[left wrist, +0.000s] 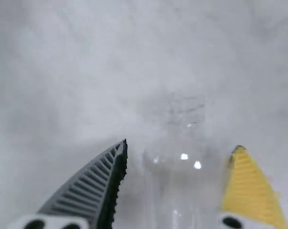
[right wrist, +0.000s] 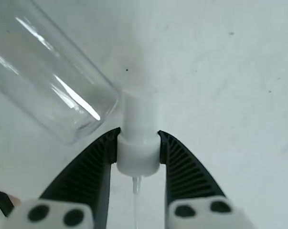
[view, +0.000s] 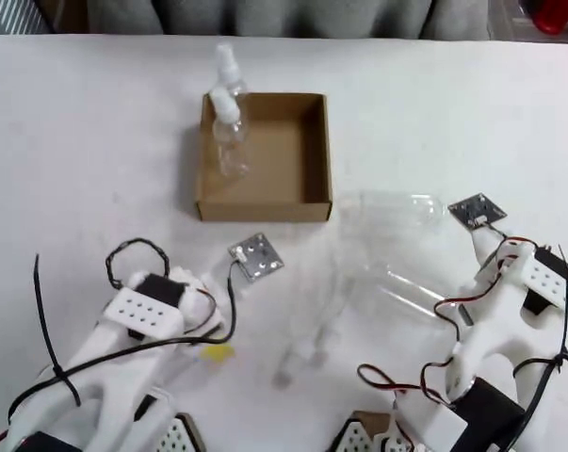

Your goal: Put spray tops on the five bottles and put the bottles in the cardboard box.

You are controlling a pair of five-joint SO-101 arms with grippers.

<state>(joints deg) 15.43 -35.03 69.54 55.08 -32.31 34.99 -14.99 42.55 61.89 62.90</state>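
Note:
My right gripper (right wrist: 138,157) is shut on a white spray top (right wrist: 138,138), its thin tube pointing back between the fingers. A clear, topless bottle (right wrist: 48,71) lies on the table right beside it. My left gripper (left wrist: 177,191) is open around another clear bottle (left wrist: 182,167), grey finger on one side, yellow finger (left wrist: 246,186) on the other; the open neck (left wrist: 184,107) points away. In the high view, the cardboard box (view: 307,202) holds two bottles with spray tops (view: 229,132). The second topped bottle (view: 226,64) stands in the back of the box.
Clear bottles (view: 397,209) lie on the white table to the right of the box. Pale spray tops (view: 307,348) lie between the two arms. The left arm (view: 142,315) is at the front left, the right arm (view: 524,282) at the front right.

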